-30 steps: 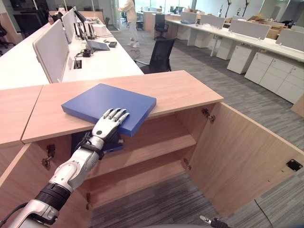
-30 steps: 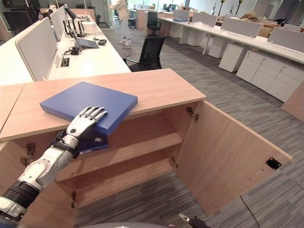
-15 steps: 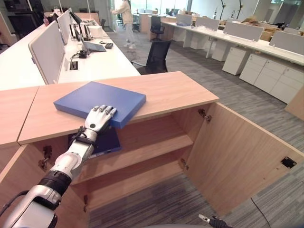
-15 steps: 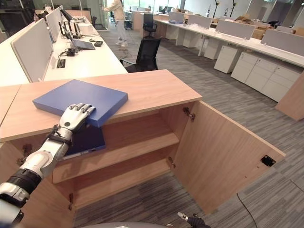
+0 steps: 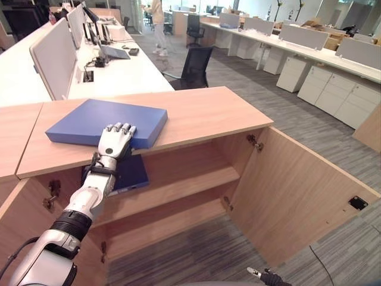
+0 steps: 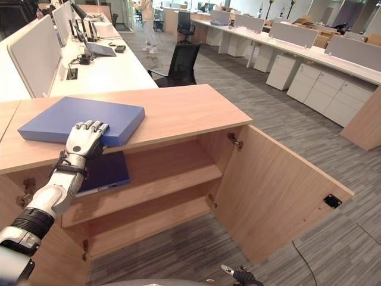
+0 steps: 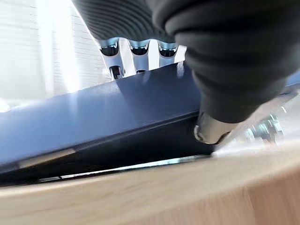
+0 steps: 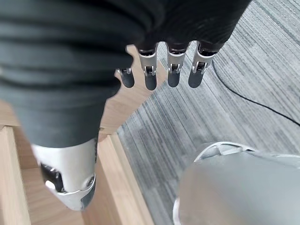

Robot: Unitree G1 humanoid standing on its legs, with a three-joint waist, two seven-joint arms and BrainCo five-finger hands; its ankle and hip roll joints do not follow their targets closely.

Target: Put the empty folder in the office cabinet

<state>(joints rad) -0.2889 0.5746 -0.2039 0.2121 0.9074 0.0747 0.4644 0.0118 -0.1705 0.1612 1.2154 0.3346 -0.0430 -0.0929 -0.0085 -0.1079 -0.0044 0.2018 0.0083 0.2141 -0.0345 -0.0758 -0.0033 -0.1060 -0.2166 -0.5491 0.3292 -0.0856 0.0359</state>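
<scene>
A flat blue folder [image 5: 101, 119] lies on the wooden cabinet top [image 5: 202, 113], its near edge at the front lip. My left hand [image 5: 113, 143] reaches up from below, fingers [image 7: 136, 49] laid over the folder's top [image 7: 117, 108] and thumb [image 7: 211, 131] tucked under its edge, pinching it. Below, the cabinet stands with its right door [image 5: 297, 196] swung wide, showing an upper shelf [image 5: 190, 179] and a lower one. My right hand [image 8: 159, 70] hangs over the carpet with relaxed fingers, holding nothing.
A darker blue folder [image 5: 128, 173] lies on the upper shelf's left part, right under my left wrist. Behind the cabinet run white desks with partitions and monitors [image 5: 113, 65], a black office chair [image 5: 196, 65] and, far back, a person [image 5: 158, 18].
The view has shifted. Beyond that, my left hand and the blue folder have slid a little to the left along the cabinet top, the grip tightened.
</scene>
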